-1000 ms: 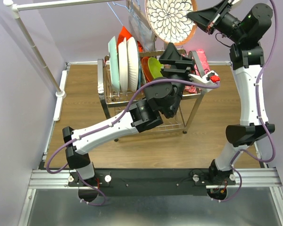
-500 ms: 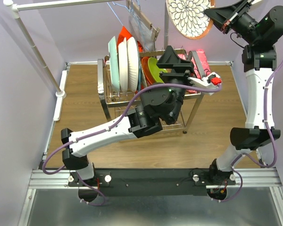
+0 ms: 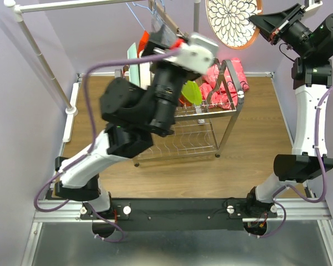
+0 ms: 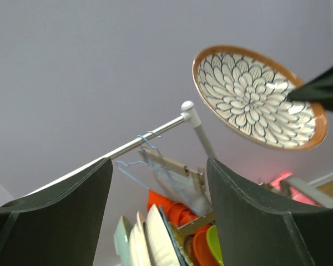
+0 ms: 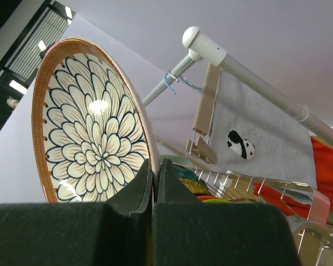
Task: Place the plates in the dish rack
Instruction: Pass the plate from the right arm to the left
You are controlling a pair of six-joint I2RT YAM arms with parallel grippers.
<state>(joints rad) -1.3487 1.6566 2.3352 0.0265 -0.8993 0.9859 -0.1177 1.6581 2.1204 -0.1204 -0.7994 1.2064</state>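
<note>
since the earlier frame the left arm has swung up off the rack and now rears toward the overhead camera, while the right arm has carried its plate further right.

right gripper [image 5: 155,176]: pressed together on the right-hand rim of the floral plate [image 5: 91,127], pinching it edge-on. the plate hangs in the air with its patterned face open to the room, up at the back of the scene, above and behind the rack [image 3: 232,108] and touching nothing else.

left gripper [image 4: 159,166]: fingers spread wide, nothing between them, pointing up past the rail [image 4: 150,138] toward the held plate.

outward from there: the rack's upper shelf already carries a row of plates on edge, pale ones [image 4: 150,238] at the left, then orange [image 4: 197,248] and lime green [image 4: 213,244]. a red cloth [image 3: 222,83] lies at the right end of that shelf (whether it covers free slots cannot be told). a grey towel [image 5: 250,138] hangs from the rail just beside the plate's likely path down.

judgement: most of the loading looks done; the step in hand is carrying the floral plate to the rack. the next move calls for bringing it down and forward, upright, into an open slot right of the lime plate. the rim must line up between two wires before release, clear of the rail, the towel and the raised left arm.
</note>
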